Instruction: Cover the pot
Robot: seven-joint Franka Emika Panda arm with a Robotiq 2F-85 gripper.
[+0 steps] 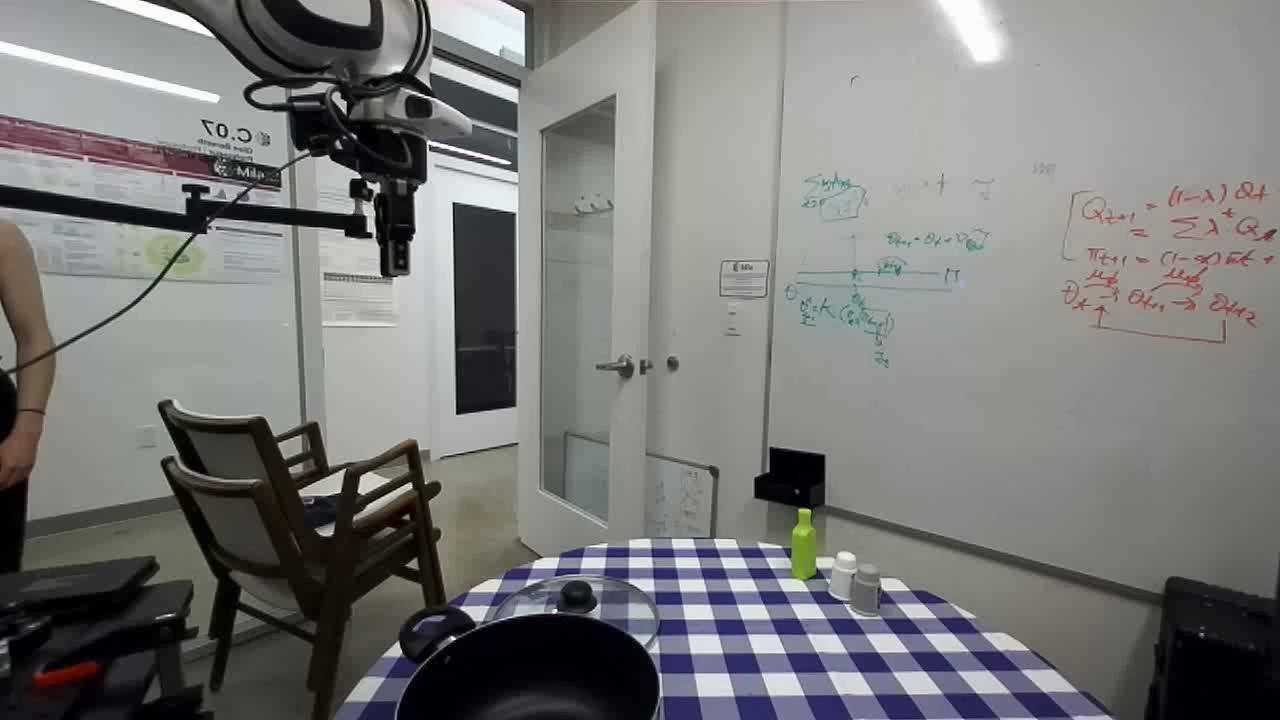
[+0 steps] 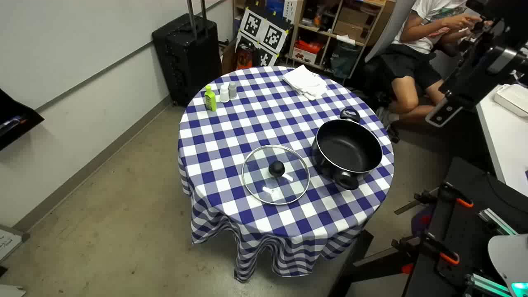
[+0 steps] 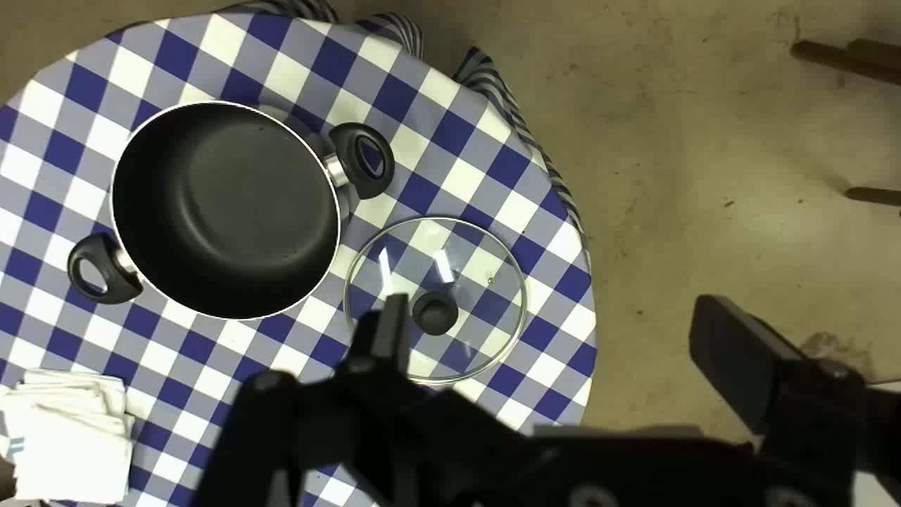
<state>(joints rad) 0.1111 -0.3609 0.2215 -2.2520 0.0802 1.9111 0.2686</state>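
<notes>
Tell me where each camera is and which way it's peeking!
An exterior view: a little above the table, looking over the pot toward the whiteboard; the arm and claw show upper left.
An exterior view: high up, looking down on the table and glass lid; the claw shows upper right.
Wrist view: on the arm's wrist, facing down at pot and lid; the claw's open fingers show in the lower half.
Both exterior views share the green bottle.
</notes>
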